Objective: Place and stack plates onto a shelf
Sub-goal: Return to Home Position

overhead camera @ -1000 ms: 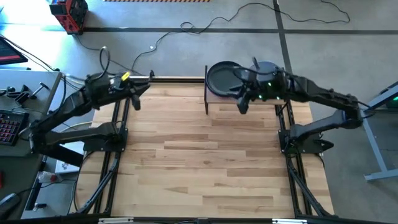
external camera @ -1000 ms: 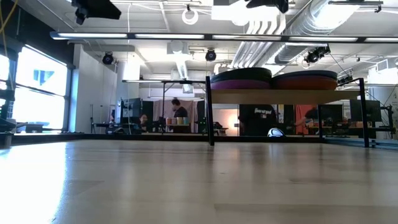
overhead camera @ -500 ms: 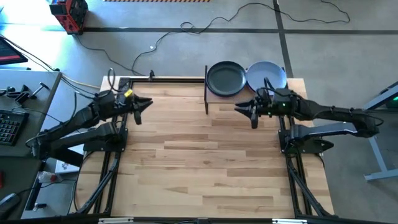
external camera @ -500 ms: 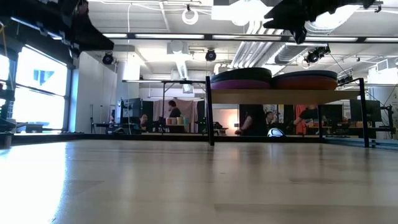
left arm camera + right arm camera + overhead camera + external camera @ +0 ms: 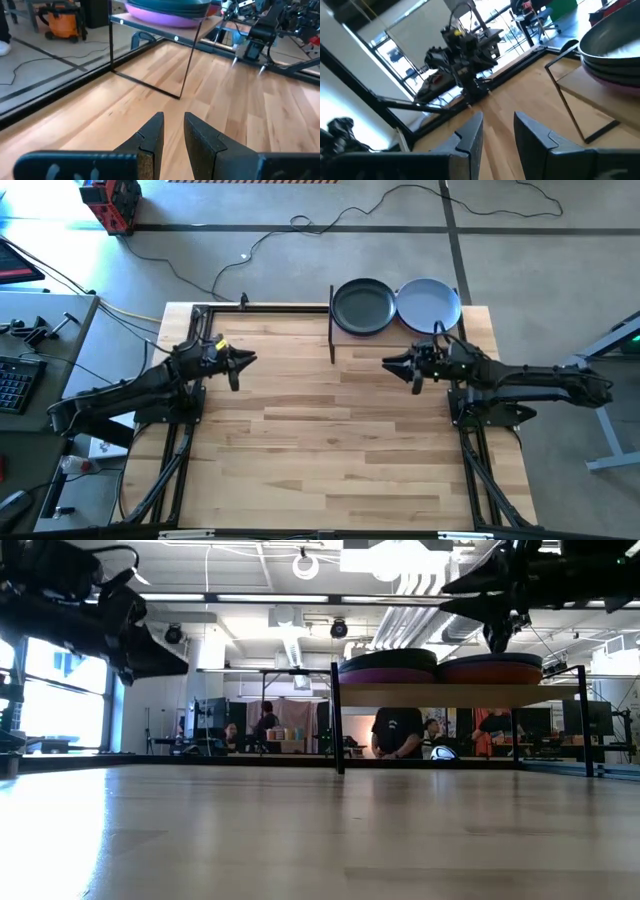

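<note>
While clear of shelf [image 5: 440, 695] edge, L tool [image 5: 247, 360] & R tool [image 5: 390, 363] narrow-gapped, empty; both over tabletop [image 5: 320, 440]

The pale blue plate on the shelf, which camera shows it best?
The high view: it looks straight down on the pale blue plate, whole round face unobstructed. The low view shows its stack only edge-on. Neither wrist view clearly shows it.

Orange vacuum [image 5: 62, 22]; person in dark shirt [image 5: 397, 732] far behind.
</note>
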Robot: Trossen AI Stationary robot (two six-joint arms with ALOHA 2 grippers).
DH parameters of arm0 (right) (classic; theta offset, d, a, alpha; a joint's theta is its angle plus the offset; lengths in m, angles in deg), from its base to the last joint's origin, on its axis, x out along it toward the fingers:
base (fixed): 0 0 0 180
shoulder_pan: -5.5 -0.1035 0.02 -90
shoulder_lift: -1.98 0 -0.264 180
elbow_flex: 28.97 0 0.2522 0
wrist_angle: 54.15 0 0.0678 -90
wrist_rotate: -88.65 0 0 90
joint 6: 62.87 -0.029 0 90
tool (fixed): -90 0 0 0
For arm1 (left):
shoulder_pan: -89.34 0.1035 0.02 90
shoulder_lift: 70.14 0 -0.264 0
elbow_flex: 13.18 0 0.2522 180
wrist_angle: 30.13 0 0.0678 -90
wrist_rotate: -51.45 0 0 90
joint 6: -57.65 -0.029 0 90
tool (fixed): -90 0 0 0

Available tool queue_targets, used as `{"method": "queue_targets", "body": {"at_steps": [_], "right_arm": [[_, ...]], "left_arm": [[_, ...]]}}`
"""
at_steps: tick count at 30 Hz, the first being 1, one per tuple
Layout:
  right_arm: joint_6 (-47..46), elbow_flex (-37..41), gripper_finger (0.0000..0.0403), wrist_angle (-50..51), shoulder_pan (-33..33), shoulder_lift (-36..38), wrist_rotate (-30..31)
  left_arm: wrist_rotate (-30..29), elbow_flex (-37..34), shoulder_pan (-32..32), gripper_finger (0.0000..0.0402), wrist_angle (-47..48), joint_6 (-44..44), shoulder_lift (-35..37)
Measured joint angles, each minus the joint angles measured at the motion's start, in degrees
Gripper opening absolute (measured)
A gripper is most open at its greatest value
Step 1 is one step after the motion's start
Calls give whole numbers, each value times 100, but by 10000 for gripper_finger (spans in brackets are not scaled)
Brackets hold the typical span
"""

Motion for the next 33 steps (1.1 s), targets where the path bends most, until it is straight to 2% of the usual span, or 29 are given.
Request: {"method": "queue_targets", "body": {"at_steps": [7, 19, 28, 33], "right_arm": [[-64, 400, 94, -197, 0, 152, -25], [-100, 1500, 94, -989, 2, 621, -688], [392, 1648, 94, 27, 2, 706, -602], [524, 1647, 94, 161, 0, 708, -685]], "left_arm": [[-66, -222, 4, 65, -109, -7, 0], [-138, -222, 4, 65, -112, -9, 0], [-561, -222, 4, 65, -143, -190, 0], [-575, -222, 4, 65, -106, -193, -2]]}}
